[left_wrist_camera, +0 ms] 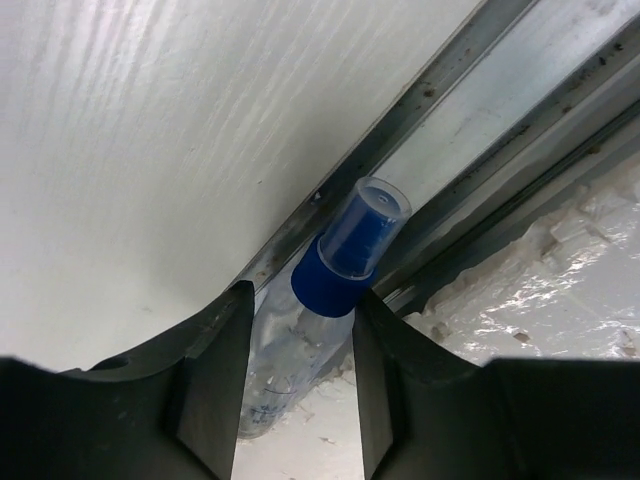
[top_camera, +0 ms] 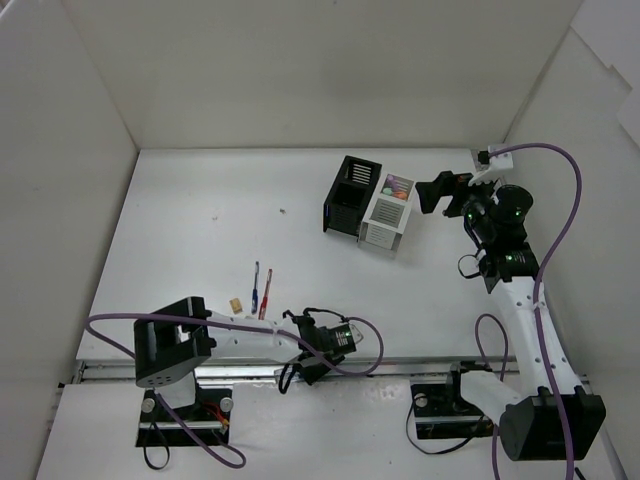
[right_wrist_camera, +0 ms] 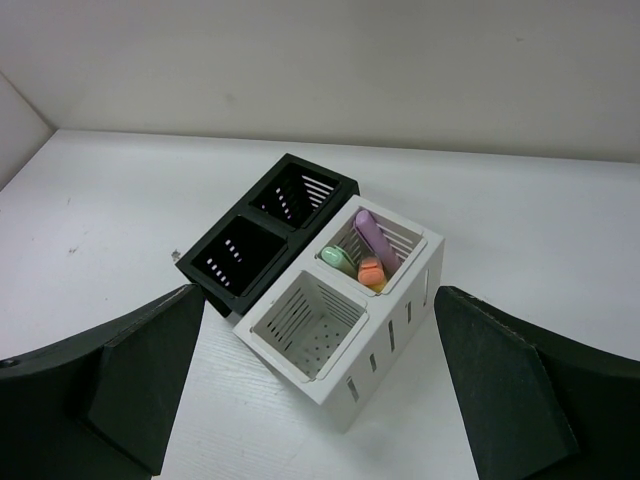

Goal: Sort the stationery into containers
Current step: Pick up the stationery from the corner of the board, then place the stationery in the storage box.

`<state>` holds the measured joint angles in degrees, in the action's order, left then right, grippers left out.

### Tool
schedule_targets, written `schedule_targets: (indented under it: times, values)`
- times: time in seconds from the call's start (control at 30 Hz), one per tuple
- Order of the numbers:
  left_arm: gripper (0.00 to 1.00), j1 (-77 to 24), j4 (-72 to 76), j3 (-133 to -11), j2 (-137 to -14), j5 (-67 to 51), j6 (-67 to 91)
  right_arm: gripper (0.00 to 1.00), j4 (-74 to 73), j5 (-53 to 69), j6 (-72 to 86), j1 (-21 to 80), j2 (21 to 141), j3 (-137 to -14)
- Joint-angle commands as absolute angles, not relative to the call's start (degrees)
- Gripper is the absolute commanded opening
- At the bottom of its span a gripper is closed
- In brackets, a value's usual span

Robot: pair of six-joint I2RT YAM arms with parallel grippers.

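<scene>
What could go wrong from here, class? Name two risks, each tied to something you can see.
1. The clear blue-capped tube lies against the metal rail; the left hand straddling it may scrape the rail or lose the tube.
2. The open right hand hovers near the white container and might nudge it.

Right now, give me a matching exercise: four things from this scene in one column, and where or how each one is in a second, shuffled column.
1 blue-capped tube
2 purple marker
3 blue pen
4 right gripper

A on the table beside the red pen
B between the fingers of the left gripper
C inside the white container
D open, facing the white container

Pairs: 1-B, 2-C, 3-A, 4-D
</scene>
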<state>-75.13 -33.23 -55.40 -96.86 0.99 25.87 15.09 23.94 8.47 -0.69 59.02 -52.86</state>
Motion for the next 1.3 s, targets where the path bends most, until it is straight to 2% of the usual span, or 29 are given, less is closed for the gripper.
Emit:
schedule_targets:
  times: [0.0, 0.23, 0.37, 0.53, 0.67, 0.77, 0.83, 0.97, 1.07, 1.27]
  values:
    - [0.01, -75.32, -39.19, -56.59, -92.91, 6.40, 29.61, 0.98, 18.72, 23.47, 7.82, -0.44, 57.57, -53.79]
    - [0.00, -75.32, -42.01, -61.61, -82.20, 23.17, 32.87, 0.98, 19.25, 23.12, 8.35, -0.44, 55.81, -53.17]
    - [0.00, -71.99, -40.96, -64.68, -78.76, 31.88, 33.66, 0.98, 19.86, 21.36, 9.84, -0.44, 54.23, -51.95]
    - [0.00, -66.54, -28.42, -67.76, -75.60, 37.52, 27.80, 0.98, 22.23, 14.25, 15.45, -0.44, 50.46, -46.78]
    - [0.00, -59.88, -4.70, -66.98, -73.04, 29.65, 13.66, 0.98, 23.29, 6.08, 19.42, -0.44, 46.77, -42.64]
    - [0.00, -56.35, 10.34, -67.75, -74.43, 16.13, 4.24, 0.98, 19.96, 0.64, 21.00, -0.44, 45.27, -40.87]
    - [0.00, -55.20, 13.00, -71.35, -78.82, 11.98, 1.86, 0.98, 17.16, -2.19, 22.58, -0.44, 44.56, -39.65]
    - [0.00, -53.35, 11.87, -87.08, -89.19, 4.14, 0.09, 0.98, 15.91, -6.92, 26.79, -0.44, 42.02, -36.92]
    - [0.00, -52.82, 16.24, -91.57, -95.35, -2.43, 0.35, 0.98, 14.50, -8.87, 28.56, -0.53, 40.61, -35.77]
    - [0.00, -51.07, 19.07, -101.15, -106.07, -6.94, 0.61, 0.98, 13.71, -9.06, 26.29, -0.44, 39.37, -35.33]
